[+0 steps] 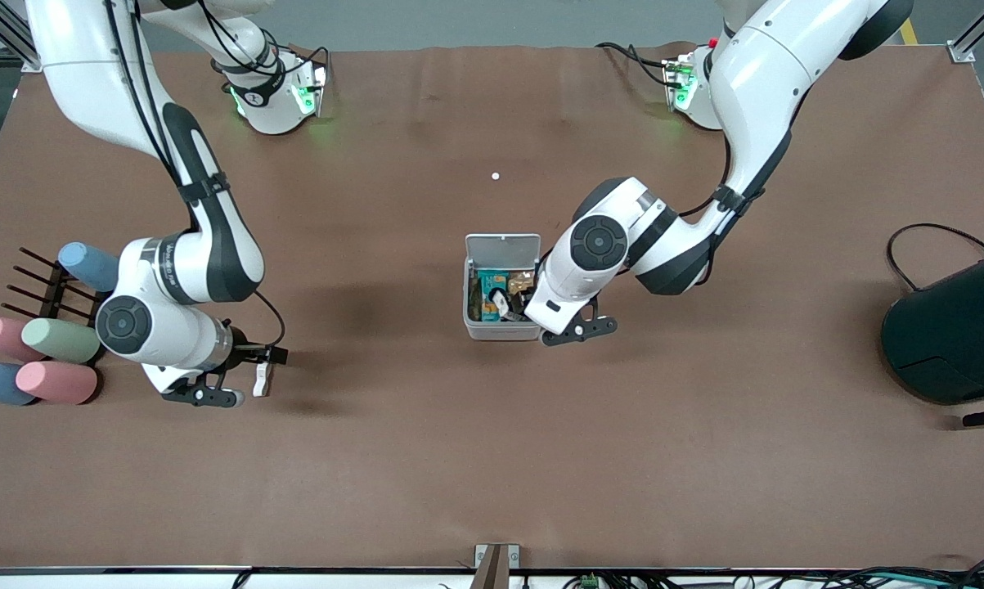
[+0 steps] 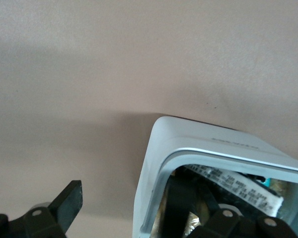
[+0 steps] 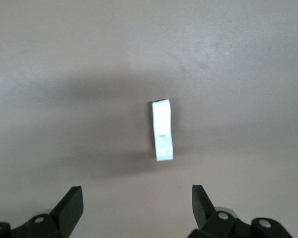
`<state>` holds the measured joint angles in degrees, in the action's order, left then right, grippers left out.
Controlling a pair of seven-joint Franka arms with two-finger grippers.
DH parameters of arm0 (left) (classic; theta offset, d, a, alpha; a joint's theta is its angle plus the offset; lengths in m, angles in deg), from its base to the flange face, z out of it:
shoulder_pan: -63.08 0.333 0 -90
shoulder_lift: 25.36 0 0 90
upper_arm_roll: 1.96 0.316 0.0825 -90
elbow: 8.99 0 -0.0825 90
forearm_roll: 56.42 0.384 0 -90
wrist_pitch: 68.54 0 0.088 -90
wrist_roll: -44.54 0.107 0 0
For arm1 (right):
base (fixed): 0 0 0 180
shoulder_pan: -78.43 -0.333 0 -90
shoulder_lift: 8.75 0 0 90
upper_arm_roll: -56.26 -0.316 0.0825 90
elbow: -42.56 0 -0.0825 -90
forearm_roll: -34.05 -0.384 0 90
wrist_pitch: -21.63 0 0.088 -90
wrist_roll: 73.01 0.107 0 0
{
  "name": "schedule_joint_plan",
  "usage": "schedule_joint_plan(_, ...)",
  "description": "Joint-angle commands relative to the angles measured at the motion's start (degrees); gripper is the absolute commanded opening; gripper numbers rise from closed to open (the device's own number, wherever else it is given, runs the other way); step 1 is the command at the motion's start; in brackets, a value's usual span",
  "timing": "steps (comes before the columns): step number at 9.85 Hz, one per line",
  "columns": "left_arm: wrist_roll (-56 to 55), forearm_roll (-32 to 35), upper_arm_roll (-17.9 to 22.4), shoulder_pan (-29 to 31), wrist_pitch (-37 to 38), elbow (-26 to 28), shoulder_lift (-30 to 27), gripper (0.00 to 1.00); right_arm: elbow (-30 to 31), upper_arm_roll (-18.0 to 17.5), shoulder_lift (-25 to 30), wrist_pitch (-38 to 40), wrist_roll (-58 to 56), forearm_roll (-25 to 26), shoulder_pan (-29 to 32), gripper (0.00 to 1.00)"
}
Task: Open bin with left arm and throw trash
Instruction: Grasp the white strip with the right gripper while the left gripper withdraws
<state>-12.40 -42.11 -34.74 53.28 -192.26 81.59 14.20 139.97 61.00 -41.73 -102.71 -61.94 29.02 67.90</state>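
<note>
The light-grey bin stands mid-table with its white lid up. Inside lie a black printed packet and other wrappers; the packet's printed label shows in the left wrist view. I cannot pick out the tape roll. My left gripper is open at the bin's corner, one finger outside the wall and the other inside. The white strip lies on the table by my right gripper. In the right wrist view the strip lies ahead of the open, empty right gripper.
Pastel cylinders lie on a black rack at the right arm's end. A large dark teal container with a black cable is at the left arm's end. A tiny white dot lies toward the bases.
</note>
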Motion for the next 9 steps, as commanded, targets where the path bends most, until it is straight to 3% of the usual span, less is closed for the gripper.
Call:
schedule_joint_plan(1,0.5,1.1,-0.2,1.2,-0.9,0.3,-0.5,1.0,0.6,-0.8,-2.7,-4.8,0.7,1.1,1.9,0.98)
schedule_joint_plan(4,-0.2,0.4,-0.7,1.3,2.2,-2.1,-2.5,1.0,1.0,-0.8,-6.3,-11.8,0.8,1.1,1.4,0.97)
schedule_joint_plan(5,0.0,0.3,-0.7,1.7,5.5,-3.7,-3.9,1.0,1.6,-0.8,-6.7,-12.9,0.8,1.1,1.7,0.83)
schedule_joint_plan(6,0.4,0.3,-0.8,2.9,8.5,-5.5,-4.7,1.0,1.6,-0.8,-7.0,-12.9,0.8,1.1,1.7,0.4)
schedule_joint_plan(7,0.6,0.2,-0.8,4.5,10.2,-6.4,-6.3,1.0,1.6,-0.8,-7.1,-12.8,0.5,1.1,1.6,0.1)
schedule_joint_plan(8,1.1,0.2,-0.9,7.3,10.4,-6.4,-8.3,1.0,1.6,-0.8,-7.1,-12.4,0.7,1.1,1.9,0.0)
schedule_joint_plan(9,3.2,-0.7,-1.4,10.5,11.7,-6.4,-9.9,1.0,1.2,-0.9,-6.9,-12.3,0.9,1.1,1.9,0.0)
